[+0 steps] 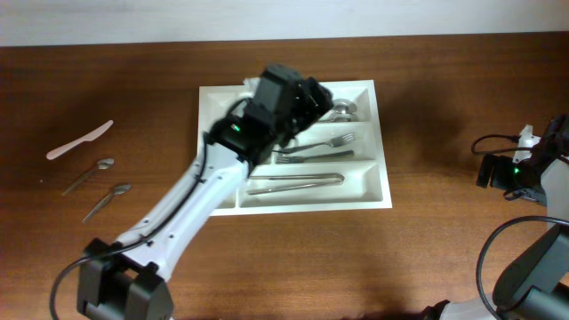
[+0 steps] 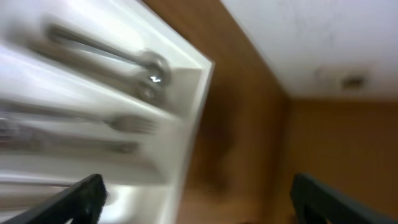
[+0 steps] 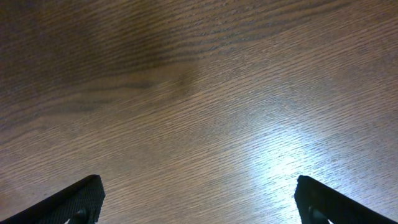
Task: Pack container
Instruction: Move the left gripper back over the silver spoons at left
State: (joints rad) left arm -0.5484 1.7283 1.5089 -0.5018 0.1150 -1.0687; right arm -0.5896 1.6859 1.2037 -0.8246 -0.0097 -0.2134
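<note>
Though loaded with cutlery, probably handles light, stiff and slick; best taken by container rim. Lies directly beneath left gripper, well apart from right gripper. Both with jaws wide apart, holding nothing.

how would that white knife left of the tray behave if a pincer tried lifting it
The white knife looks like thin plastic, so probably light and slightly bendy. It lies flat on the table, so it likely won't roll but may slide on the smooth wood when nudged.
</note>
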